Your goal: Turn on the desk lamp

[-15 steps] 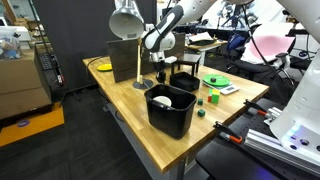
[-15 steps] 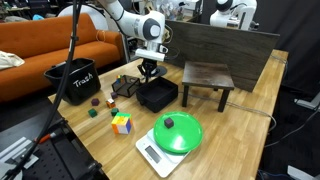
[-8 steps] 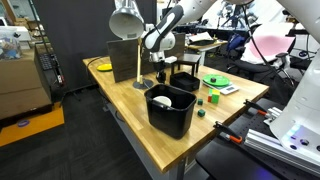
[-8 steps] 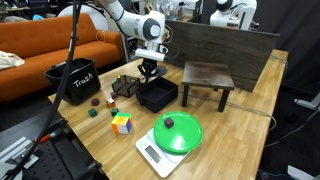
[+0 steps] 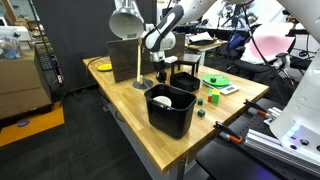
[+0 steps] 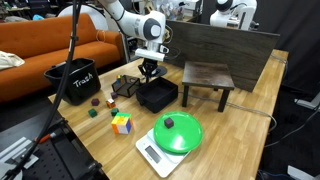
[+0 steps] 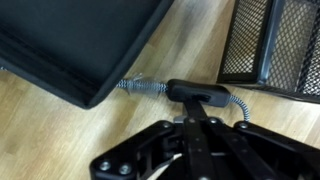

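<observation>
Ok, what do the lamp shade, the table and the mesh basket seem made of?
Lamp shade: likely metal, silver-grey with a soft sheen. Table: wood, pale, with visible grain. Mesh basket: black wire grid you can see through, probably coated metal.

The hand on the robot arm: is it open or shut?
Shut. In the wrist view the hand's two fingers lie pressed together with no gap, pointing at the black cord switch.

Pale wood table (image 5: 115, 105), desk lamp (image 5: 126, 22) — shiny metal

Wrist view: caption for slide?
Shut gripper above a black oblong inline switch on a grey braided cord, on the wooden tabletop.
</observation>
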`<state>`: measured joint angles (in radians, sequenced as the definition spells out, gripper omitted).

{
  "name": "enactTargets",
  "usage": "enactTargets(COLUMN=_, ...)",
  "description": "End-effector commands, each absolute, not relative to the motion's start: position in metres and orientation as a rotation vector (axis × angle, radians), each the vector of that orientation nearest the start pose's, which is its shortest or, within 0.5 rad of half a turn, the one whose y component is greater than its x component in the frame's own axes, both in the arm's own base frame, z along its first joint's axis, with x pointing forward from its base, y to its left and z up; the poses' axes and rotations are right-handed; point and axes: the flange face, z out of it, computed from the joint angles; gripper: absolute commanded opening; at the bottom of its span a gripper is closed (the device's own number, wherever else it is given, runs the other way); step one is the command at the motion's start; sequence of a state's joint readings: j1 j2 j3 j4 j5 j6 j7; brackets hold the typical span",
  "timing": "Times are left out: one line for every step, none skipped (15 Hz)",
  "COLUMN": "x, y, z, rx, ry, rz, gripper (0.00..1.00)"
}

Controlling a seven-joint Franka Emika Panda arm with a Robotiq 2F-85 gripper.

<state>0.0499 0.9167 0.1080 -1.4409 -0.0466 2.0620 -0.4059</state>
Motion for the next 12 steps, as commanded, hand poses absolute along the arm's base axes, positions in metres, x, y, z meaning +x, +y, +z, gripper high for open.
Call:
enactTargets(x=0.672, y=0.085, z=0.127, rx=-2.927, ry=-0.797, rz=0.458, gripper=0.0)
enactTargets(x=0.672, y=0.084, z=0.127, rx=-2.931, ry=-0.792, rz=0.458, gripper=0.0)
enactTargets(x=0.672, y=0.083, z=0.128, rx=-2.934, ry=-0.788, rz=0.459, gripper=0.0)
enactTargets(x=0.672, y=0.082, z=0.129, rx=-2.934, ry=-0.782, rz=0.459, gripper=0.0)
enactTargets(x=0.671, y=0.082, z=0.13, rx=-2.934, ry=-0.781, rz=0.46, gripper=0.0)
enactTargets(x=0.671, y=0.083, z=0.131, rx=-2.936, ry=-0.785, rz=0.459, gripper=0.0)
enactTargets(x=0.672, y=0.084, z=0.132, rx=-2.94, ry=-0.793, rz=0.454, gripper=0.0)
enactTargets(x=0.672, y=0.084, z=0.134, rx=-2.939, ry=-0.794, rz=0.448, gripper=0.0)
enactTargets(x=0.672, y=0.085, z=0.136, rx=-2.939, ry=-0.795, rz=0.444, gripper=0.0)
enactTargets(x=0.673, y=0.085, z=0.137, rx=-2.94, ry=-0.796, rz=0.44, gripper=0.0)
enactTargets(x=0.672, y=0.085, z=0.138, rx=-2.937, ry=-0.795, rz=0.439, gripper=0.0)
enactTargets(x=0.672, y=0.086, z=0.138, rx=-2.934, ry=-0.795, rz=0.44, gripper=0.0)
